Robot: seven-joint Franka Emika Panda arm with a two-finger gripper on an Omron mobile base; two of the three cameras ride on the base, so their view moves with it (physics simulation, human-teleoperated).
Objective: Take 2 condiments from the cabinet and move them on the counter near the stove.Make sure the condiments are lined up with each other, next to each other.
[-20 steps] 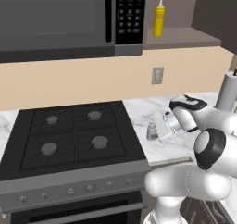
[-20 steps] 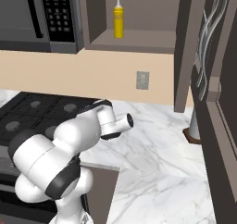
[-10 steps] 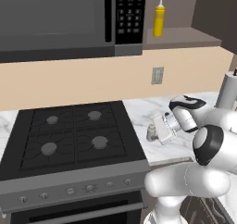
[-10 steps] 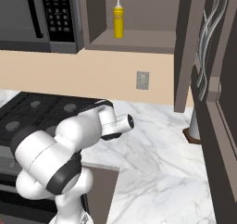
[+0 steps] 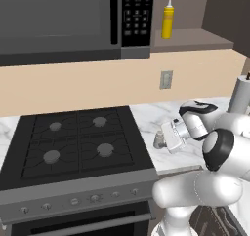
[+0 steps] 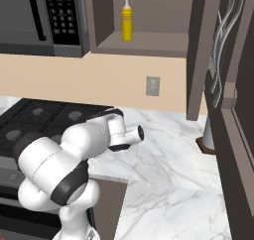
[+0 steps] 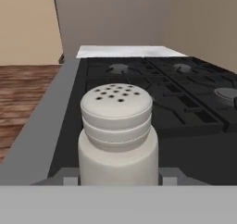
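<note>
White and bulky, the arm folds low over the marble counter (image 5: 146,118), its wrist turned sideways so the gripper (image 5: 161,138) points toward the stove (image 5: 78,147). The pale grey shaker (image 5: 158,139) stands upright on the counter just beside the stove's right edge, right at the gripper's tip. In the hand view the shaker (image 7: 116,135) sits very close, between the finger tips, the cooktop grates stretching behind it; whether the jaws press on it or stand clear I cannot tell. The yellow squeeze bottle (image 6: 127,22) stands upright on the cabinet (image 6: 149,43) shelf, just right of the black microwave (image 5: 73,23). A wall outlet (image 6: 153,86) sits on the beige backsplash below. A paper-towel roll (image 5: 240,94) stands at the counter's far right.
</note>
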